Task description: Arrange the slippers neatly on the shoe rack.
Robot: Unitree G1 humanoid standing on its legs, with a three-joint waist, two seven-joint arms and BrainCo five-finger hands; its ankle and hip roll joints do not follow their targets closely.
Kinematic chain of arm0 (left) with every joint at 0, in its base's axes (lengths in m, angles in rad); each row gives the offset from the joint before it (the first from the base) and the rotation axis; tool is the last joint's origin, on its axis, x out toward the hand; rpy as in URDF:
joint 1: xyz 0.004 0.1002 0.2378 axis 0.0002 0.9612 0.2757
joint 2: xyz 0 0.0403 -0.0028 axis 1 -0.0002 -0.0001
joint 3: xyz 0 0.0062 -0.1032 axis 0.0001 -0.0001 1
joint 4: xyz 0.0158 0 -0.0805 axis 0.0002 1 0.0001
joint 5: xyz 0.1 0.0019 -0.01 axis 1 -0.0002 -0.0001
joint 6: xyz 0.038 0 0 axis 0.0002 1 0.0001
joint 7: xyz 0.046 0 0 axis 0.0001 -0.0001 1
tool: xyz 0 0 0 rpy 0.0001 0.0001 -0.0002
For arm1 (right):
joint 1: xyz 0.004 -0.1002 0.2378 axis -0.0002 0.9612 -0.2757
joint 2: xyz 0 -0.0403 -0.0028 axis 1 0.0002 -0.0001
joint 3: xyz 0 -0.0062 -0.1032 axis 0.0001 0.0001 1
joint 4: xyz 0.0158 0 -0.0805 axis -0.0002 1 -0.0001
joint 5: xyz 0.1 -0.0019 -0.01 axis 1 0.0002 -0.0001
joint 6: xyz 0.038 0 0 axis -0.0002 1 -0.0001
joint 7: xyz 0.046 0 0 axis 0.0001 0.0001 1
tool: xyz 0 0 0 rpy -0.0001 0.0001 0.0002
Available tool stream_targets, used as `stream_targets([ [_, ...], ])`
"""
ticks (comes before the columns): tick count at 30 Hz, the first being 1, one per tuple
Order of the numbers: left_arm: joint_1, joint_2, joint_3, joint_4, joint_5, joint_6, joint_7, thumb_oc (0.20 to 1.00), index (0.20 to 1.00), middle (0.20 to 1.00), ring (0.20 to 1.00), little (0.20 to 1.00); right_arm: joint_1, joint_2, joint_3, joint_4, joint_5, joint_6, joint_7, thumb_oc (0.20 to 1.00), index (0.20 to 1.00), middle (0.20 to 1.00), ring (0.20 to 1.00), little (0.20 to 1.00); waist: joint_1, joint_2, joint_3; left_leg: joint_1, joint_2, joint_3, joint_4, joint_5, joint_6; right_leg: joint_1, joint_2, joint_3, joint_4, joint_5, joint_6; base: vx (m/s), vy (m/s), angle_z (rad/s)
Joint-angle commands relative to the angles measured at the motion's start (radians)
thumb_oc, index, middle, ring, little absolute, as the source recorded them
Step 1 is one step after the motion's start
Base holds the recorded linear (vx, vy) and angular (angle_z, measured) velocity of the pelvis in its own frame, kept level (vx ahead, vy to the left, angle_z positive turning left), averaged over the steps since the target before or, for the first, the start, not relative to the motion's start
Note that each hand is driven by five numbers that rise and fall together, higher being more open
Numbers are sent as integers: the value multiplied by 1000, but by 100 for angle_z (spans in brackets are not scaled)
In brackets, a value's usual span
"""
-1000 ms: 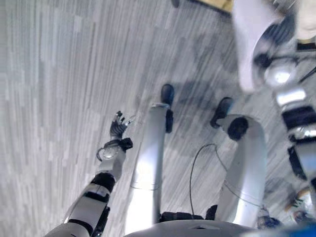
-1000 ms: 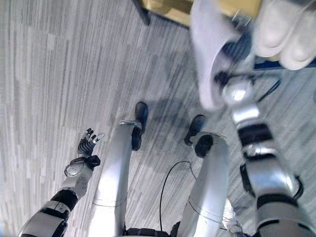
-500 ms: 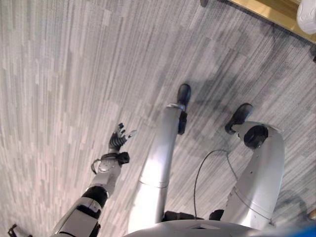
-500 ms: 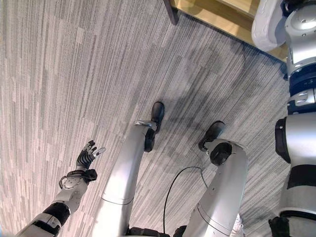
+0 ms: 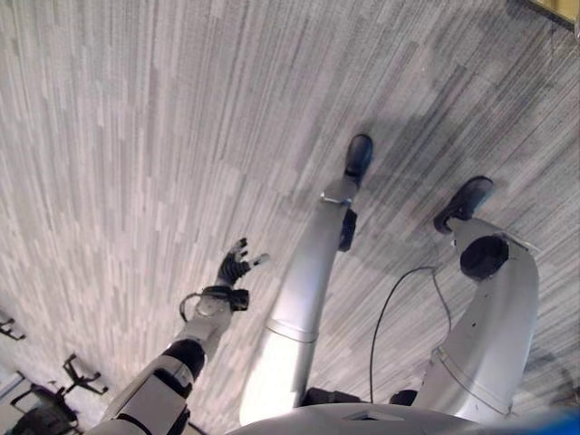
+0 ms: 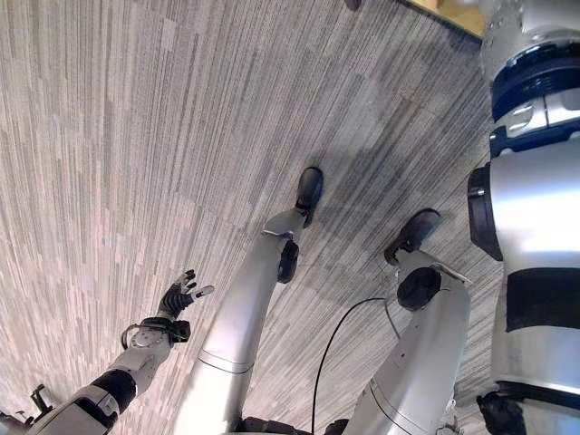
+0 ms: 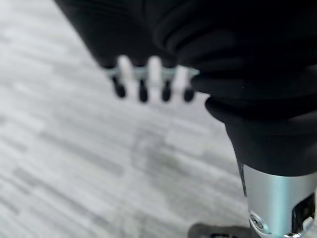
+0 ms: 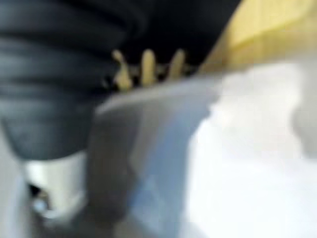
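Slipper [image 8: 233, 163], pale and soft, lay against my right hand [image 8: 146, 67], fingers behind its edge, grasp not discernible; wooden shoe rack [image 8: 277, 29] stood just beyond, apparently for placement. My left hand [image 5: 237, 267] hung empty, fingers loosely spread, above grey carpet [image 5: 136, 136].

- Light: even, bright overhead; grey striped carpet floor [image 5: 136, 118] evenly lit, no glare.
- Shadows: soft dark patch on the carpet toward its far right part.
- Head views: crisp across the frame; lines lean at the edges.
- Left wrist view: fingers [image 7: 141, 89] soft, floor behind blurred.
- Right wrist view: heavily blurred; fingers [image 8: 147, 67], white slipper [image 8: 237, 163] and wooden shelf [image 8: 267, 29] all smeared.
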Motion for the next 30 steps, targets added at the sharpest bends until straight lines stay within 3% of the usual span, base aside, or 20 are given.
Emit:
stream_targets([
  [1,13,12,31,71,21,12,8,1000,1000,1000,1000,1000,-7,-21,71,-86,70,-86,-10,1000,1000,1000,1000,1000,-35,37,-13,-31,12,-49,-17,-69,-43,110,11,46,-14,-49,101,-14,44,-6],
  [5,8,-7,-19,94,17,37,-23,1000,1000,1000,1000,1000,-27,-19,117,0,-26,7,-24,1000,1000,1000,1000,1000,-45,39,-16,-31,9,-44,-31,-65,-42,108,13,54,-24,-47,100,-20,65,-2],
  [8,19,6,-2,84,8,35,-37,1000,1000,1000,1000,1000,-46,-31,206,19,-219,90,0,1000,1000,1000,1000,1000,-45,41,-13,-31,7,-45,-40,-57,-43,105,12,54,-25,-39,105,-3,2,-1],
  [11,31,13,6,83,12,31,-38,1000,1000,1000,1000,1000,-75,-24,277,43,-355,129,-1,1000,1000,1000,1000,1000,-46,37,-17,-31,9,-42,-40,-53,-42,106,16,52,-29,-36,103,0,0,0],
  [14,32,8,13,97,15,32,-35,1000,1000,1000,1000,1000,-70,-16,279,33,-374,123,-13,1000,1000,1000,1000,1000,-51,33,-22,-31,14,-44,-43,-53,-41,106,21,52,-33,-33,102,0,0,0],
  [19,27,1,38,110,25,22,-21,1000,1000,1000,1000,1000,15,-44,169,-86,-317,60,-44,1000,1000,1000,1000,1000,-61,23,-41,-31,21,-48,-60,-47,-44,114,33,37,-52,-34,101,-12,0,-4],
  [25,37,3,36,97,47,12,-13,1000,1000,1000,1000,1000,63,-64,120,-132,-326,45,-53,1000,1000,1000,1000,1000,-60,24,-39,-31,20,-56,-76,-43,-45,116,36,32,-63,-33,104,-6,2,-2],
  [30,27,7,5,74,75,11,-17,1000,1000,1000,1000,1000,68,-43,120,-89,-176,2,35,1000,1000,1000,1000,1000,-55,33,-24,-31,17,-60,-81,-37,-48,113,36,37,-64,-32,108,-7,-4,-1],
])
